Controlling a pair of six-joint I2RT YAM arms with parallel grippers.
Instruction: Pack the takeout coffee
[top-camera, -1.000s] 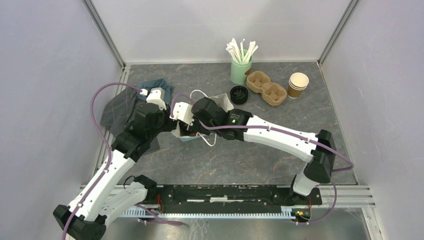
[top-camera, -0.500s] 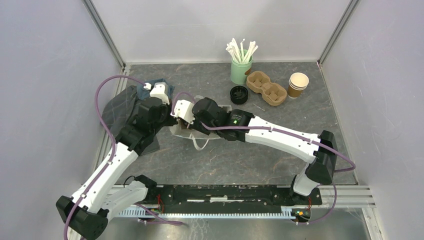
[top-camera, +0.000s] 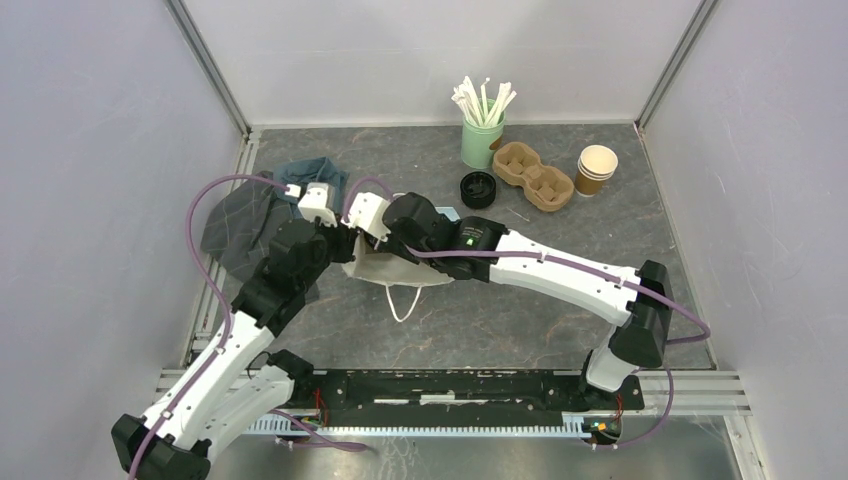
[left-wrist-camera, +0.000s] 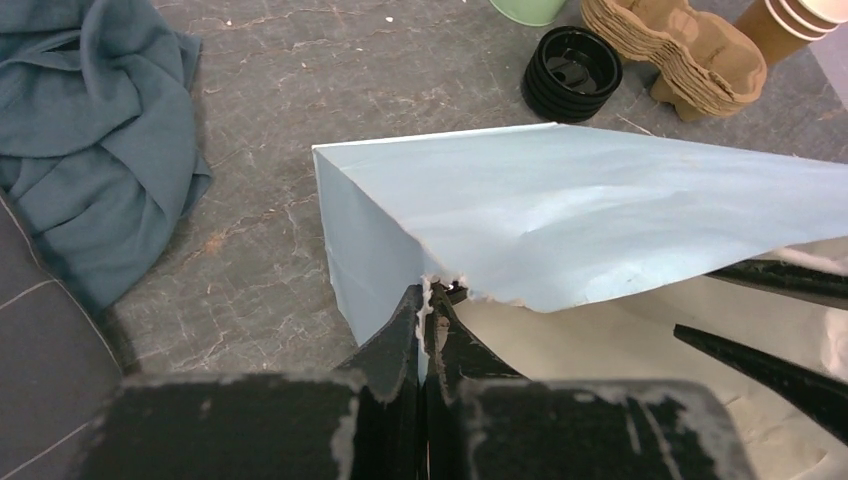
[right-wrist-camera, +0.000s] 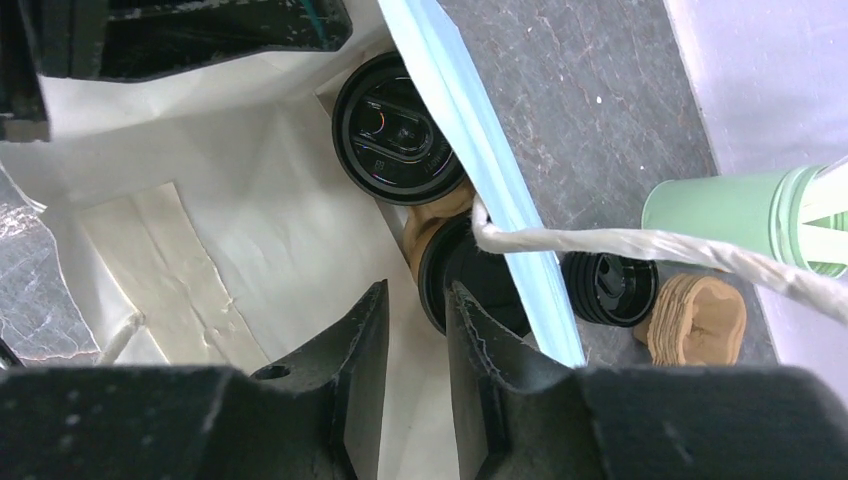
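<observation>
The light-blue paper bag (top-camera: 385, 268) with a cream inside stands in the middle of the table, its mouth held open. My left gripper (left-wrist-camera: 430, 293) is shut on the torn rim at the bag's (left-wrist-camera: 560, 210) corner. My right gripper (right-wrist-camera: 417, 290) is inside the mouth, its jaws a little apart with nothing between them. Below it, two takeout coffees with black lids sit in the bag: one (right-wrist-camera: 390, 130) farther in, the other (right-wrist-camera: 480, 285) partly behind the bag wall. A brown carrier (right-wrist-camera: 435, 215) shows between them. A white handle (right-wrist-camera: 620, 243) crosses the view.
At the back stand a green cup of stirrers (top-camera: 482, 135), a stack of black lids (top-camera: 478, 188), stacked pulp carriers (top-camera: 533, 175) and lidless brown cups (top-camera: 596, 168). A blue-grey cloth (top-camera: 255, 215) lies at the left. One bag handle (top-camera: 405, 298) trails on the table.
My left arm has moved only a little with the bag rim. The bag has opened wider, and its handle now trails nearer the front.
</observation>
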